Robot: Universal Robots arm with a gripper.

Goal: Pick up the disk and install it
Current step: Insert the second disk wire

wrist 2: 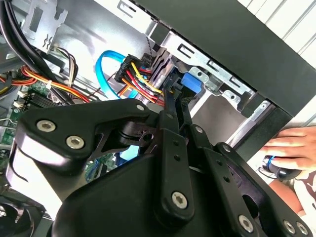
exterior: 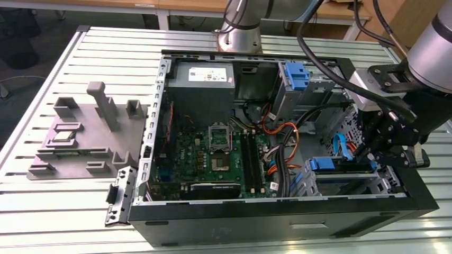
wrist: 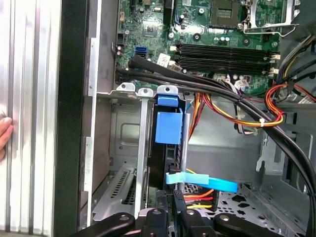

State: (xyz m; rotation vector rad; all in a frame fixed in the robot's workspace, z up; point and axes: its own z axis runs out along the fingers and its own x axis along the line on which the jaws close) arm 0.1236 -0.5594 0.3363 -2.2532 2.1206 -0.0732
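We see a ribbed aluminium table (exterior: 63, 174) filling most of the exterior view, a wooden desk (exterior: 177, 6) behind it, and dark floor (exterior: 28, 69) alongside.

My arm reaches in from the exterior view's right, wrist bent downward, and my gripper (exterior: 379, 154) hangs low with its fingers (wrist 2: 170, 106) drawn close together.
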